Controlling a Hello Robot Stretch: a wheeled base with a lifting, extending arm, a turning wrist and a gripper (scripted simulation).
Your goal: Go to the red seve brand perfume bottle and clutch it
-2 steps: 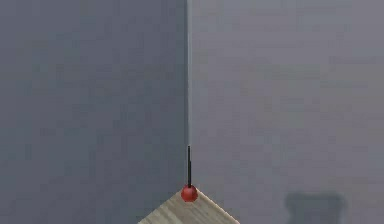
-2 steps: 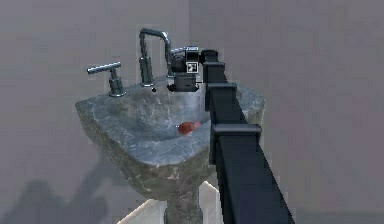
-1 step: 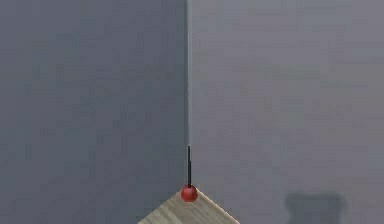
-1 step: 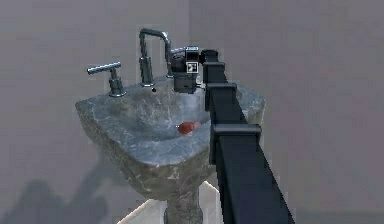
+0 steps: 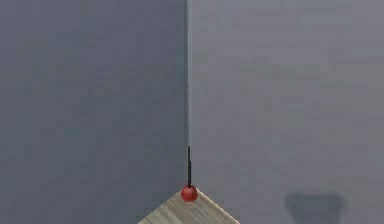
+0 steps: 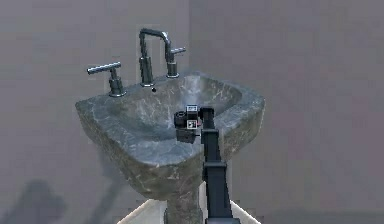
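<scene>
Gripper (image 6: 180,121) at stone sink (image 6: 120,135) basin near faucet (image 6: 152,50); finger gap and load cannot be told. Forward view: red round blob (image 5: 189,194) on wooden corner (image 5: 190,214).

- Arm (image 6: 214,172): a dark square bar. In the arm side view it enters at the bottom edge, just right of the middle, and runs up the picture with a slight lean toward the left.
- Arm reach: the bar narrows as it goes and ends a little below mid-height, so the arm stands extended out to the side.
- Markers: two small white squares (image 6: 187,115) with black marks sit at the far end of the bar, one just above the other.
- Gripper (image 6: 178,119): a small dark body joined to the left of the squares, pointing toward the view's left.
- Load: the far end of the gripper is too small and dark to resolve, so whether it holds anything cannot be told.
</scene>
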